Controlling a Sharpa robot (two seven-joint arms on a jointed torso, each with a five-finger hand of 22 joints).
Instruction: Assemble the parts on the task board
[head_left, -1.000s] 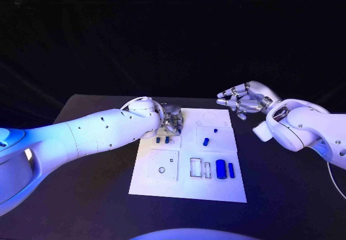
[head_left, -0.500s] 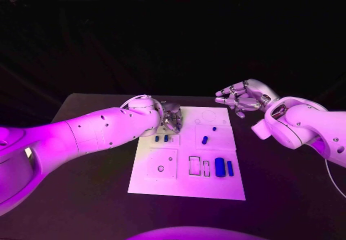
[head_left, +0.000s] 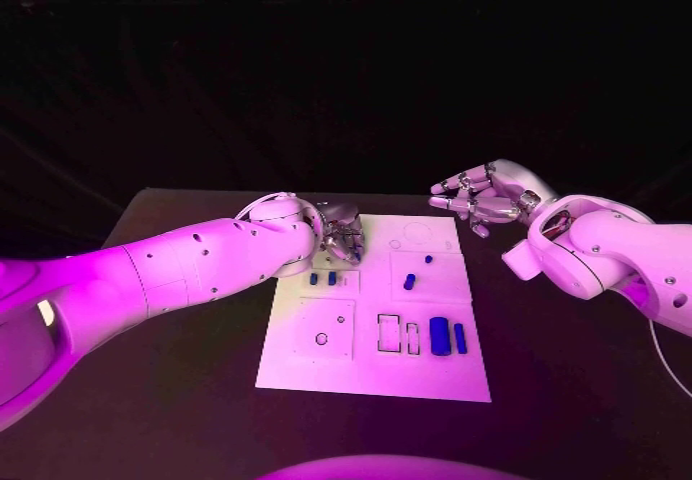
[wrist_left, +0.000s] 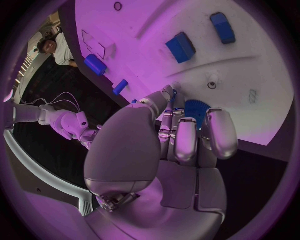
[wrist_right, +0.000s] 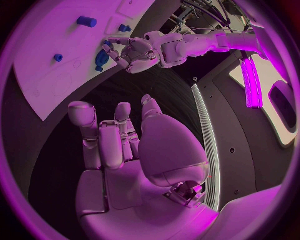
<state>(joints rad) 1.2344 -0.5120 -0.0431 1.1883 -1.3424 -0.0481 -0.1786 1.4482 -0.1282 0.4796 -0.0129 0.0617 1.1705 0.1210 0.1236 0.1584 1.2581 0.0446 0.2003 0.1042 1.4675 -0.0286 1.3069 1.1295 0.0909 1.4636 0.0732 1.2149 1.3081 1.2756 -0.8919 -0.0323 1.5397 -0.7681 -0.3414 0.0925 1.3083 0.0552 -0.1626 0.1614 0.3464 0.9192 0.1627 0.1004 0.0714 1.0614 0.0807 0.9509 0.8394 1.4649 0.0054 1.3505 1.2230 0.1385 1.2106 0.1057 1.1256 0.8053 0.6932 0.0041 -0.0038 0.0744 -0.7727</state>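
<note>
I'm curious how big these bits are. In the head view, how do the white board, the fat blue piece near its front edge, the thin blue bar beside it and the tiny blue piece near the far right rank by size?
1. task board
2. fat blue piece
3. thin blue bar, about as long, narrower
4. tiny blue piece

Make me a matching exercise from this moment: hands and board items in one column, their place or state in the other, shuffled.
1. left hand
2. right hand
3. task board
4. blue gear

a. white plate mid-table
b. held off the board, holding nothing
c. at the left hand's fingertips
d. over the board's far left corner

Pairs: 1-d, 2-b, 3-a, 4-c
</note>
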